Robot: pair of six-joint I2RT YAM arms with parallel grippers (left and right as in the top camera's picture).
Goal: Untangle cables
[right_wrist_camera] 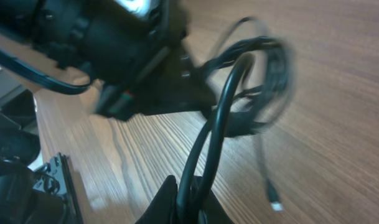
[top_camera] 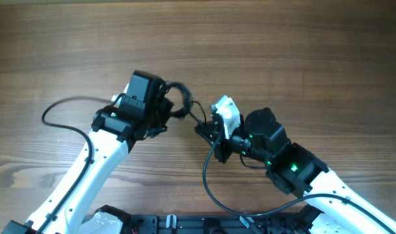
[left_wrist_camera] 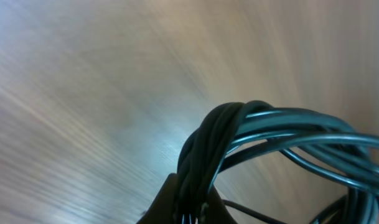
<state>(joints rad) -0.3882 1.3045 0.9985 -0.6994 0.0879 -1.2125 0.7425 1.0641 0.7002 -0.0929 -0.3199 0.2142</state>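
The left claw (left_wrist_camera: 189, 210) at nine o'clock and the right claw (right_wrist_camera: 188, 206) at four both pinch the cables (left_wrist_camera: 264, 124) tight, I think to tug them apart.

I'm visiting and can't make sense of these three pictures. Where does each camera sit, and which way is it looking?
Overhead: fixed above the table, looking straight down; the left arm and right arm reach in from the bottom edge.
Left wrist: on the left arm, looking past the left gripper, shut on the cables.
Right wrist: on the right arm, looking past the right gripper toward the bundle and the left gripper.
Shared: both wrist views show the same cables.
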